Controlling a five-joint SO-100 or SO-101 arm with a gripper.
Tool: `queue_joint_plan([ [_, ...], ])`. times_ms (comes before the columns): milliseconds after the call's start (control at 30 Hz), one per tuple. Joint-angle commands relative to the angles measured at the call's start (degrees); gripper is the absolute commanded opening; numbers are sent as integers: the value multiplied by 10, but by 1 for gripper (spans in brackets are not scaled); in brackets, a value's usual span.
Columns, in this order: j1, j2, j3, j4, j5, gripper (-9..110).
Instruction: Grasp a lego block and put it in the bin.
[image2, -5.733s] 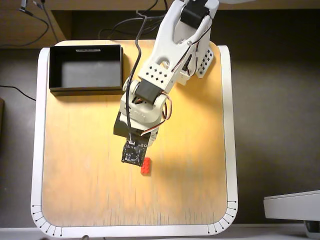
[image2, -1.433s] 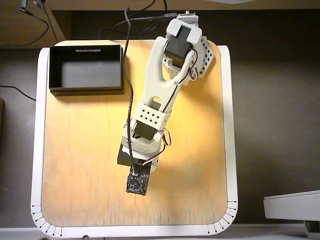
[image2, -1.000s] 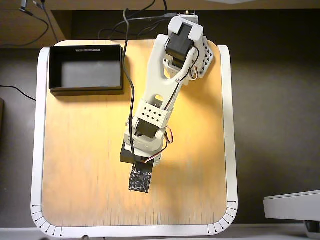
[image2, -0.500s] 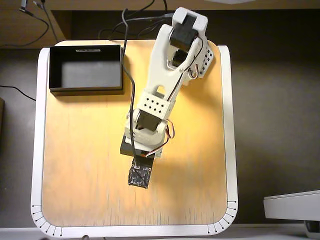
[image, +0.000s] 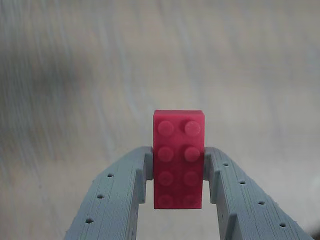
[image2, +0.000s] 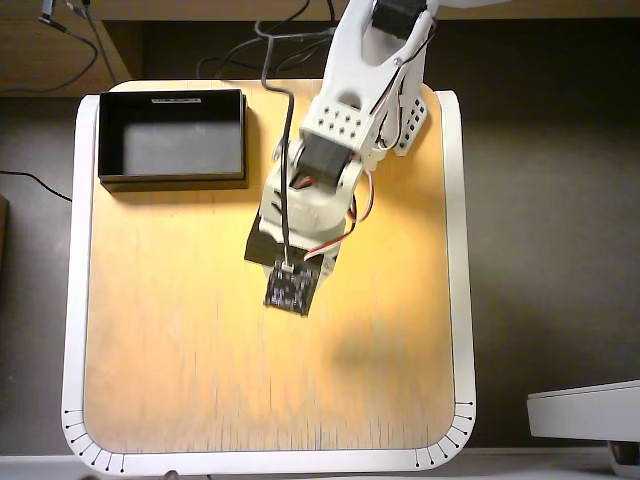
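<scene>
In the wrist view a small red lego block with two rows of studs sits between the two grey fingers of my gripper, which is shut on its long sides. The wood below it looks blurred and some way off. In the overhead view the white arm reaches down over the middle of the table, and the wrist camera board hides both the gripper and the block. The bin, a shallow black box with a dark grey floor, stands at the table's top left corner, well up and left of the wrist.
The table is light wood with a raised white rim. Black cables trail from the arm's base past the table's top edge. A pale grey device lies off the table at the lower right.
The arm has pulled back and risen: in the overhead view the wrist moved up the picture from the lower middle. The red block no longer lies on the wood where it lay 5.7 s ago.
</scene>
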Motion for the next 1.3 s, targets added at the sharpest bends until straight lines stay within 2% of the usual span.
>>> queue_joint_plan([
  [0, 46, 120, -9, 27, -7, 0],
  [133, 102, 174, -9, 45, -19, 0],
  [267, 196, 208, -9, 76, 12, 0],
  [500, 342, 207, -9, 72, 74, 0],
  [733, 492, 203, -8, 74, 76, 0],
  [933, 601, 156, -8, 74, 117, 0],
  [1067, 649, 105, -8, 69, 136, 0],
  [1267, 661, 41, -8, 10, 116, 0],
])
